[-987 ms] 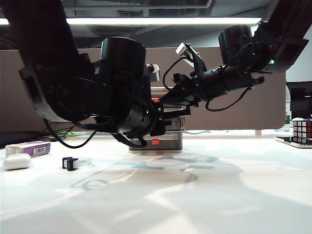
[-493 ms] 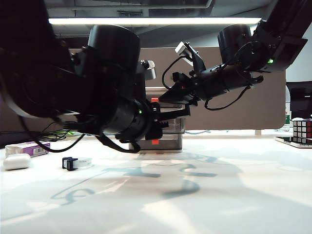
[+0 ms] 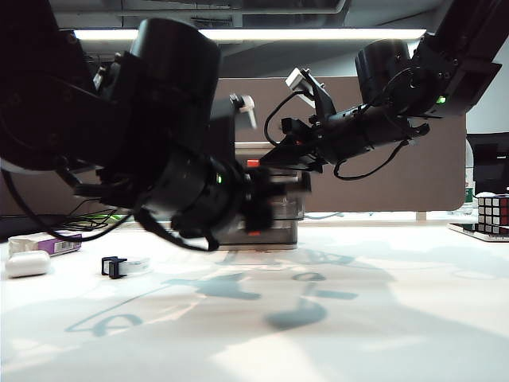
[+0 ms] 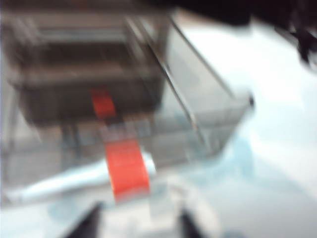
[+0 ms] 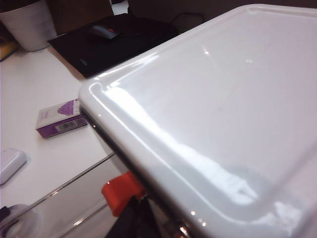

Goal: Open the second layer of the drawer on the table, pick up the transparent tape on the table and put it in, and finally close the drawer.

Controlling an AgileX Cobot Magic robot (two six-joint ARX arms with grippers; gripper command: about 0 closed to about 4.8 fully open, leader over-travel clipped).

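Transparent tape (image 3: 127, 266) lies on the bench (image 3: 334, 334) left of the drawer (image 3: 274, 227), nearer the left claw (image 4: 136, 225), partly parted and empty by the pulled-out second layer (image 4: 198, 124); right claw's shut and empty.

the exterior view sits low at table (image 3: 358, 318) level, facing the drawer (image 3: 274, 223) from afar. the left wrist view looks closely at its front; the right wrist view skims its top (image 5: 223, 99).

Bulky black arms, looped black cables; small green lights; white wrist-mounted block.
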